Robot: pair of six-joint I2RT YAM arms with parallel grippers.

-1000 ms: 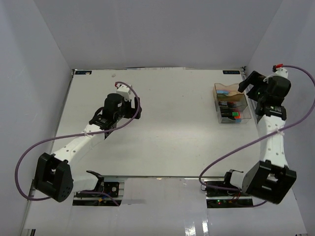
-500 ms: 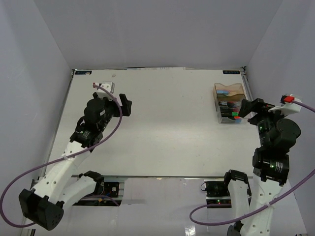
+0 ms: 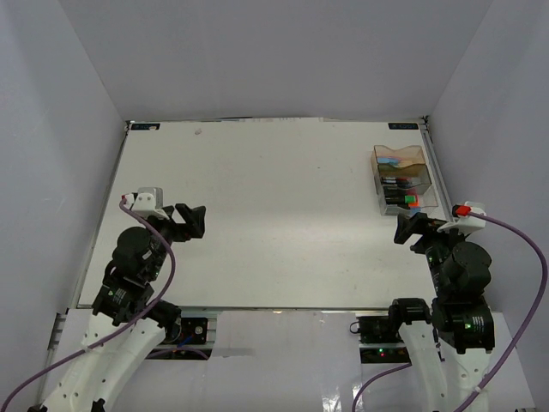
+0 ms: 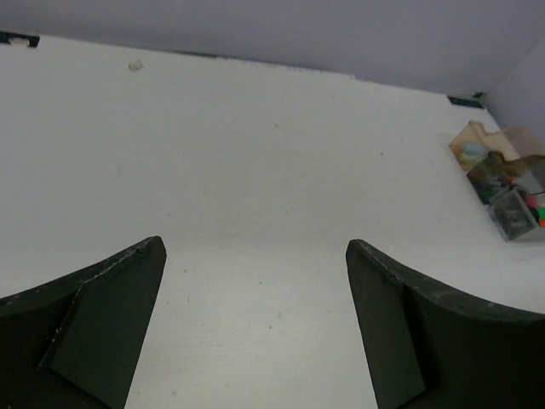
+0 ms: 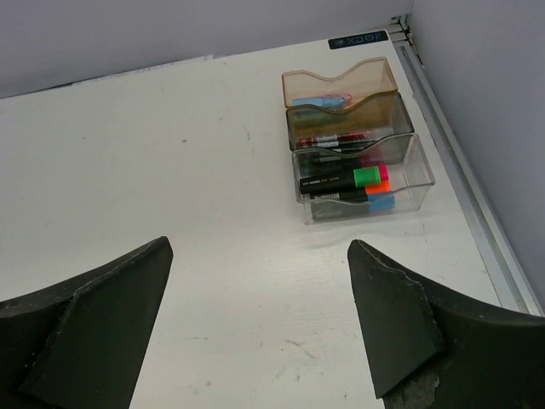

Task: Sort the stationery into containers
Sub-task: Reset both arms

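Markers [image 5: 353,183] flat in clear tray [image 5: 423,175], thin pens [image 5: 336,138] in adjoining smoky tray, pastel bits [image 5: 328,100] in amber tray [image 5: 341,78] behind, all at far right of surface [image 3: 283,215], nothing loose seen elsewhere. Prob. light, stiff, smooth plastic, apt to roll or slip, so best pinched across mid-barrel w/ gentle squeeze, not by the cap. Left claw [image 4: 254,247] spread wide, empty, touching nothing, well apart from trays; right claw [image 5: 260,247] likewise wide + empty, near trays w/o contact.
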